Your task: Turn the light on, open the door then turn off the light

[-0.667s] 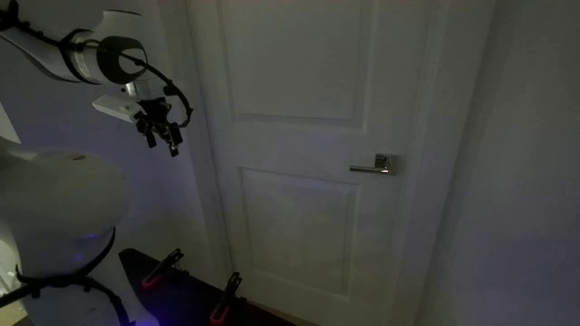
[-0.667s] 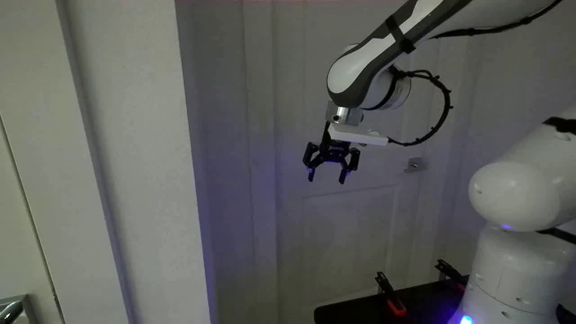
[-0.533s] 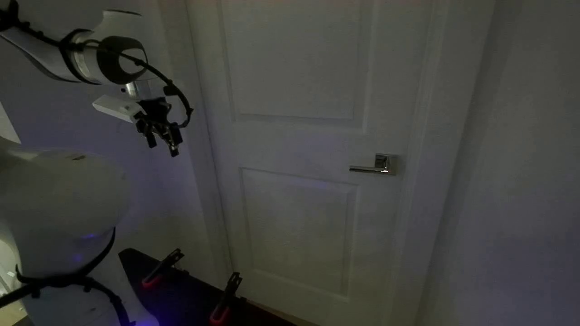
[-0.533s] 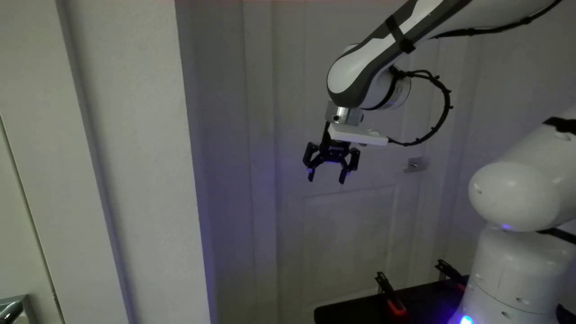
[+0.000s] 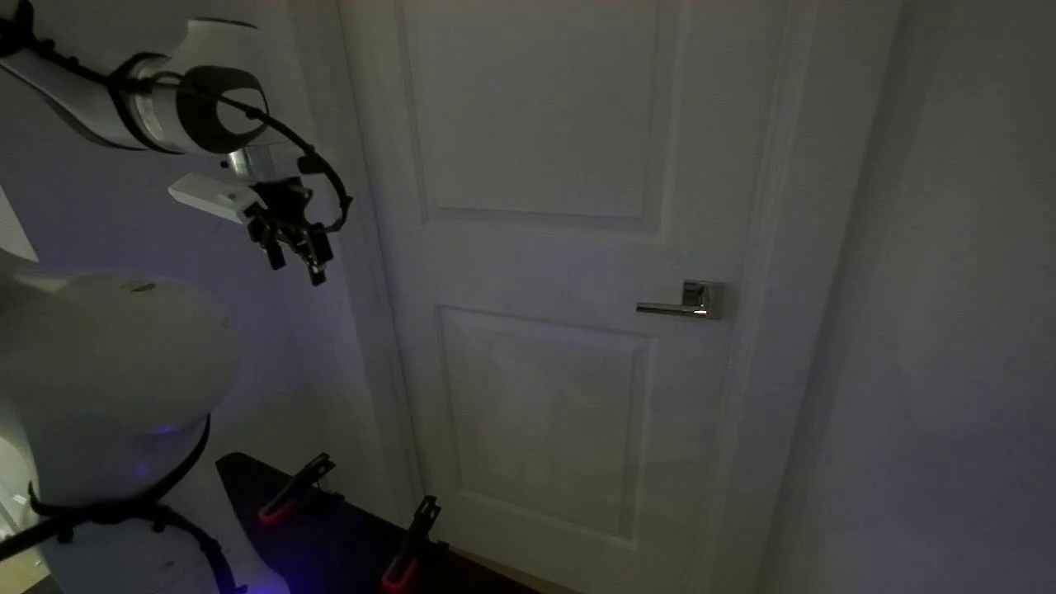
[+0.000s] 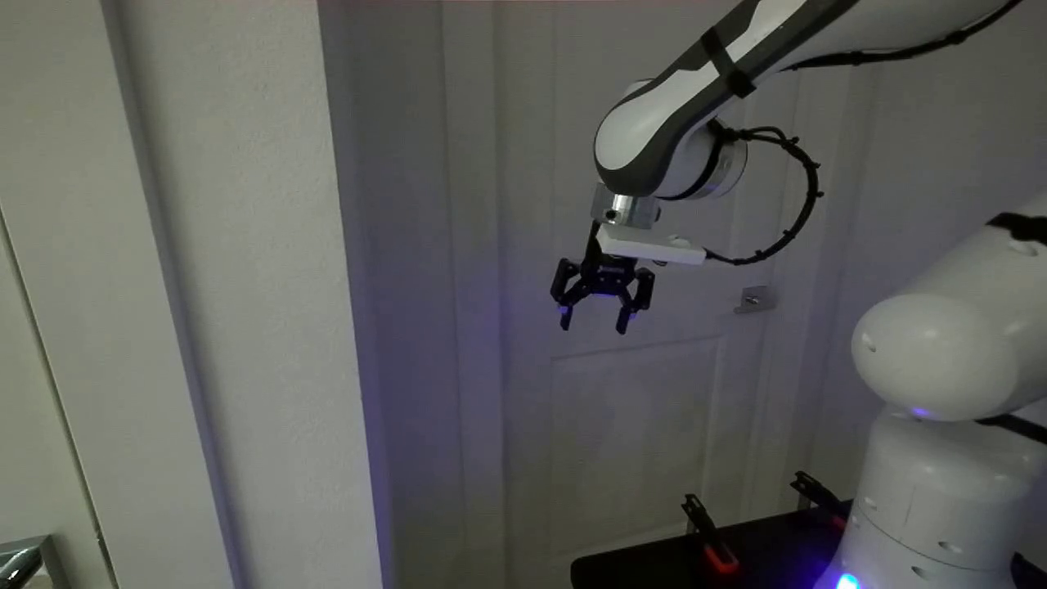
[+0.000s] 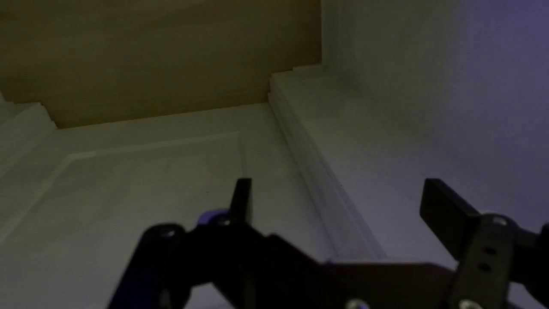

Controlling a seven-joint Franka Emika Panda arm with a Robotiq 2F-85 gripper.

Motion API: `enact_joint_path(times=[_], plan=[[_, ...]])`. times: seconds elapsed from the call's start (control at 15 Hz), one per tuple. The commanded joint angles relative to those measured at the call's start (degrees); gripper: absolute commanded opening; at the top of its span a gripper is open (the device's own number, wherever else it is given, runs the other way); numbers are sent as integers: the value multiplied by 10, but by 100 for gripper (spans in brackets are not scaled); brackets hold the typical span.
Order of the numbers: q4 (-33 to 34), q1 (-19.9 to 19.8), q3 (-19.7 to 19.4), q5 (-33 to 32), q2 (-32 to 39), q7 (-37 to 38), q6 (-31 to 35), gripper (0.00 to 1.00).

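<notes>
Nothing had visibly moved since the earlier frame: the gripper [image 5: 297,271] hung, spread wide, in the left half of an exterior view, where the door [image 5: 540,268] filled the middle, its silver handle [image 5: 701,299] right of centre

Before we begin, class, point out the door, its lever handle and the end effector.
Door [image 5: 549,272]: in an exterior view, flat middle of its face.
Lever handle [image 5: 674,310]: in an exterior view, its silver bar.
End effector [image 6: 594,324]: in an exterior view, midway between its fingertips.
</notes>
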Motion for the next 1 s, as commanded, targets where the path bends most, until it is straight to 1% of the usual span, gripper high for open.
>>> enact_joint_path(times=[0.0, 0.2, 0.47, 0.73, 0.93], plan=[[13, 20, 1, -7, 14, -19, 17, 100], [25, 50, 1, 1, 27, -47, 26, 100], [45, 83, 20, -6, 43, -53, 56, 100], [70, 93, 47, -35, 75, -61, 118, 100], [93, 81, 69, -83, 106, -51, 162, 100]])
